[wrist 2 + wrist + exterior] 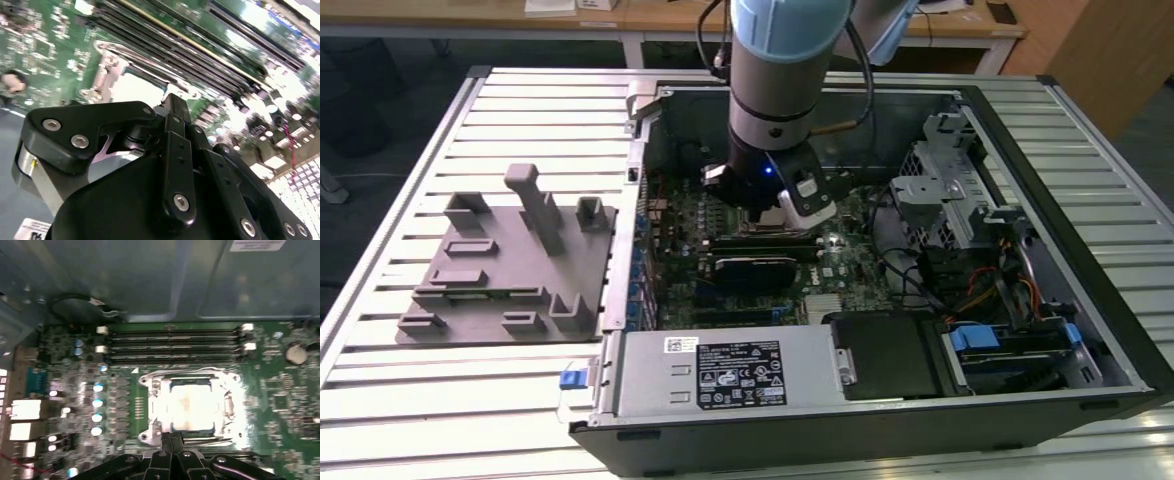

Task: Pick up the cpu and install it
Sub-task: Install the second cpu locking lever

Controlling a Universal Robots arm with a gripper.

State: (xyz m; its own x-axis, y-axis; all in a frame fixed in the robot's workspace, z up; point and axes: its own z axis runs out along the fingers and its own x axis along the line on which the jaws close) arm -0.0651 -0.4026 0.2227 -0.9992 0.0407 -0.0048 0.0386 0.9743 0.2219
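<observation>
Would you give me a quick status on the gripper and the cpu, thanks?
Gripper shut, empty, at the socket's edge. Cpu lying inside the socket frame on the motherboard. Nothing in the way.

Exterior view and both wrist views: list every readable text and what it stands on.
Nothing is readable.
Black label on the power supply: too small.
White sticker beside it: too small.
Label on the case wall, first wrist view: blurred.
Sticker, second wrist view: blurred.
</observation>
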